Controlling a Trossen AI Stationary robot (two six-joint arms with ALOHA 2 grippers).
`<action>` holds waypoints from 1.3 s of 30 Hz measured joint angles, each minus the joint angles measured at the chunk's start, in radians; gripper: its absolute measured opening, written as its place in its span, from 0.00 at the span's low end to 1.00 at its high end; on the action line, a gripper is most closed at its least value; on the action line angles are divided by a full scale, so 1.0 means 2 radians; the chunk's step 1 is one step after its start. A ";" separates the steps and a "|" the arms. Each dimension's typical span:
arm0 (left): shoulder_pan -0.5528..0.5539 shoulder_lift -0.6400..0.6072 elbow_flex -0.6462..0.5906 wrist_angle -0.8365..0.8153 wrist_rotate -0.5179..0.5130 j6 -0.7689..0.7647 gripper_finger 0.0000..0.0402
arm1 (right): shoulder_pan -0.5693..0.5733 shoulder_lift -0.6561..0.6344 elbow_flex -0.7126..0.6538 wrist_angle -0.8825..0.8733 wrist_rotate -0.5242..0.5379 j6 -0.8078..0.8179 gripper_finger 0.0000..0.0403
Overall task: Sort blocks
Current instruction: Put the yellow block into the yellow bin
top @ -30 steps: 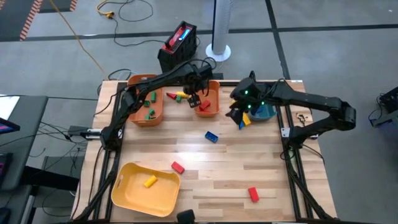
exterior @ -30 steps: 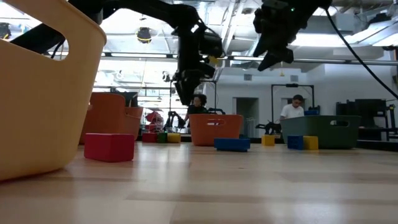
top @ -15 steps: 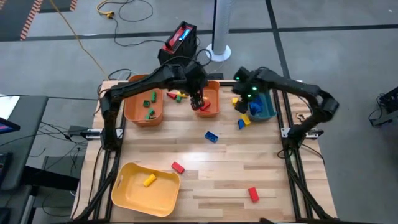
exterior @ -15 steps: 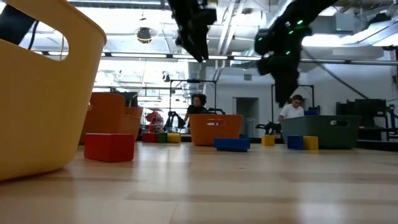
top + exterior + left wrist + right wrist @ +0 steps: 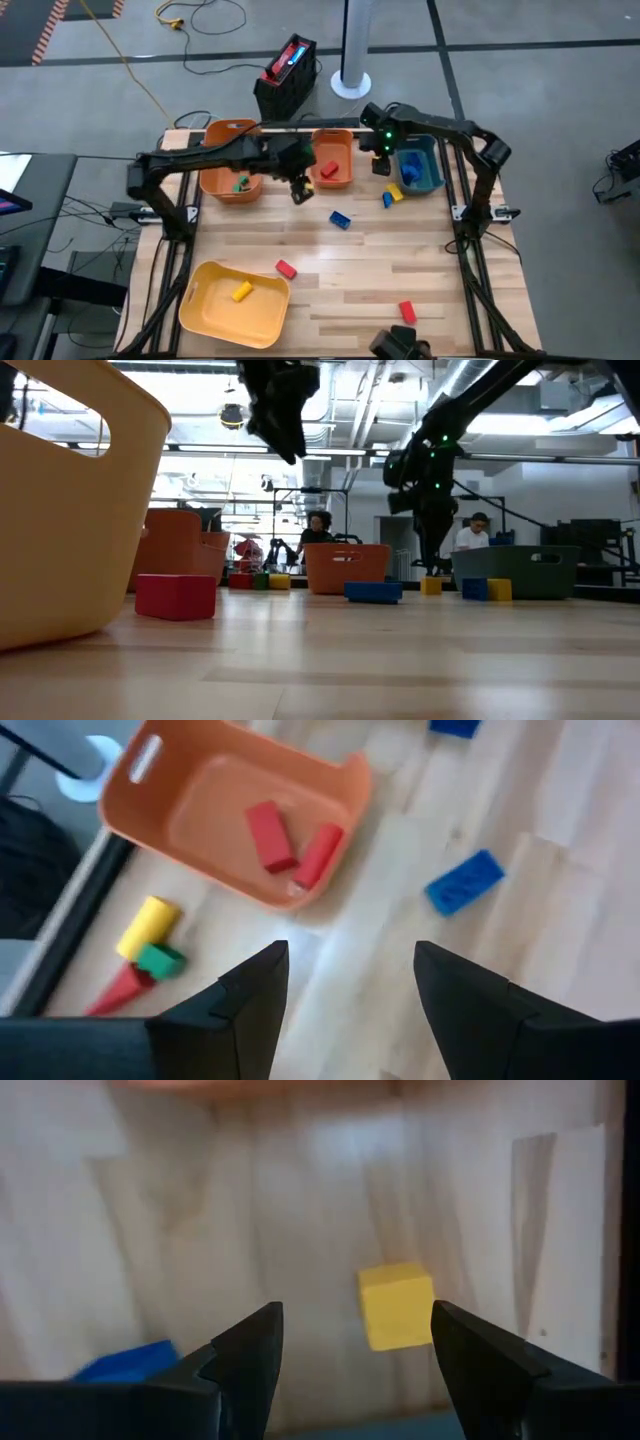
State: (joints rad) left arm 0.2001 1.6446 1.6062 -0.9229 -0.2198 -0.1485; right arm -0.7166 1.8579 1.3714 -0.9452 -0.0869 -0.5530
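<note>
Showing four bins. Hovering open and empty beside the small orange bin (image 5: 330, 790) holding two red blocks (image 5: 270, 835): left gripper (image 5: 345, 995). Hanging open above a yellow block (image 5: 397, 1305): right gripper (image 5: 350, 1345).

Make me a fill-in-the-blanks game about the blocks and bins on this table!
1. The small orange bin holds two ____ blocks.
2. The yellow bin holds one ____ block.
3. Both claws, left and right, are open and hold ____.
4. The block ahead of the right claw is ____.

Missing words: red; yellow; nothing; yellow
</note>
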 joint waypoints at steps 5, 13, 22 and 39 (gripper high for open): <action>-0.012 -0.067 -0.084 0.036 -0.012 -0.050 0.52 | 0.000 0.011 0.001 0.013 0.020 -0.020 0.66; -0.014 -0.121 -0.140 0.034 -0.023 -0.090 0.52 | 0.002 0.029 0.000 0.048 0.047 -0.042 0.66; -0.022 -0.126 -0.142 0.033 -0.023 -0.095 0.52 | 0.005 0.068 -0.001 0.029 0.075 -0.042 0.66; -0.026 -0.126 -0.142 0.025 -0.024 -0.066 0.52 | 0.018 0.070 0.032 -0.044 0.053 0.003 0.27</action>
State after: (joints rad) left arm 0.1482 1.3922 1.3228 -0.8729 -0.2676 -0.2808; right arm -0.6807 1.9989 1.4359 -1.0341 0.0191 -0.5474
